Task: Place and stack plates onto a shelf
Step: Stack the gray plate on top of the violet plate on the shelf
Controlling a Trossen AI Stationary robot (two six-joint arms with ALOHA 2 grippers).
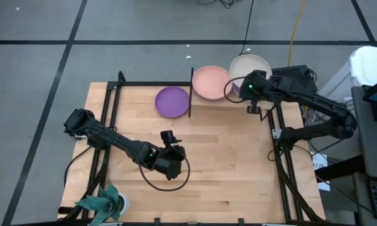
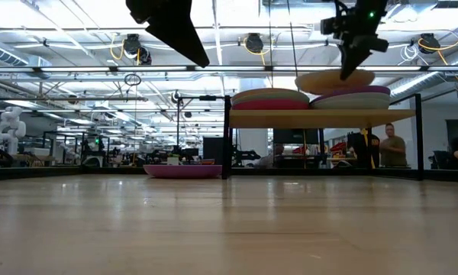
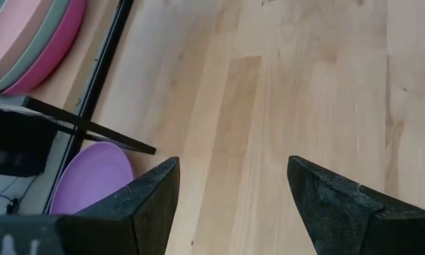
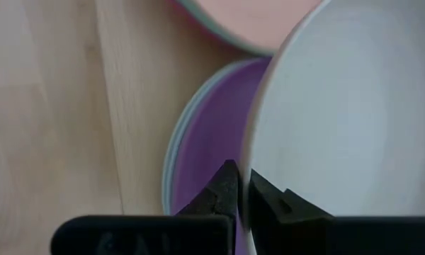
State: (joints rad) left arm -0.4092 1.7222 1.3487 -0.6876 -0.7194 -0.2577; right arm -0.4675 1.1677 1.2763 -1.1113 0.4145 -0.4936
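My right gripper is shut on a beige plate, which hangs in the air over the shelf. Under it, on the right half of the shelf, a purple plate tops pale grey-blue ones. The left half carries a stack of peach over mint green over magenta. Another purple plate lies flat on the tabletop just left of the shelf. My left gripper is open, above the middle of the table, touching nothing. My right gripper pinches the beige plate's rim at its near edge between the two fingers, one on the upper face and one under it. The fingers come from the near side, slanting down. The plate is lifted clear, almost level, just above the purple plate.
A black upright stands between the shelf and the lone purple plate. A potted plant sits at the near left corner. Bare wood lies between the arms. Beyond the table, people stand in the room.
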